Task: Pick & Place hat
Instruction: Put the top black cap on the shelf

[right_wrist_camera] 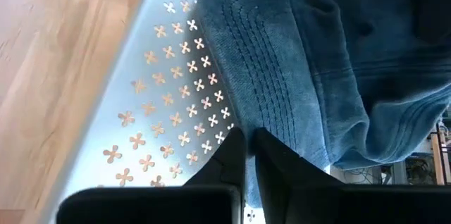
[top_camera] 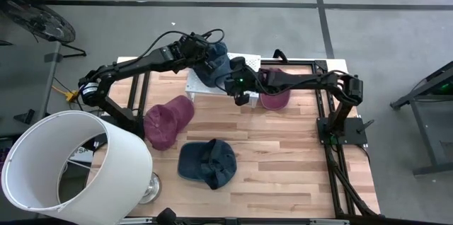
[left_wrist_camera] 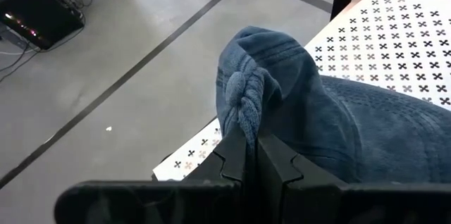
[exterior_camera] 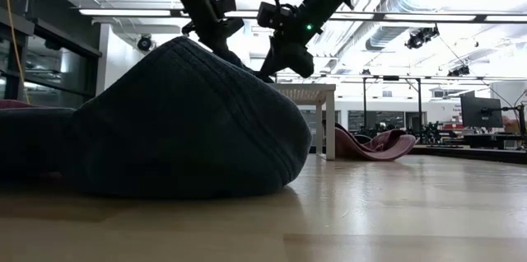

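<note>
High view shows a white perforated stand (top_camera: 202, 82) at the far edge of the wooden desk (top_camera: 283, 161), and on it lies a blue hat (top_camera: 212, 66), the only thing the stand carries. The hat's long axis runs roughly from the far left toward the near right of the stand, with the stitched brim (right_wrist_camera: 264, 76) at the near-right end and the bunched crown cloth (left_wrist_camera: 246, 94) at the far-left end.

Both arms meet over it. The left tool (top_camera: 202, 52) is clenched on a fold of the crown cloth, its fingers pressed together around the fabric in the left wrist view. The right tool (top_camera: 239, 87) sits at the brim end; in the right wrist view its fingers stand close together with the brim's edge pinched between them, the brim lying flat on the stand's patterned top.

Elsewhere on the desk, a maroon hat (top_camera: 168, 120) lies left of centre, a second blue hat (top_camera: 207, 163) sits nearer the front, and another maroon hat (top_camera: 276, 90) rests under the right arm, just beside the stand. A white lampshade (top_camera: 71, 165) stands at the near-left corner.
</note>
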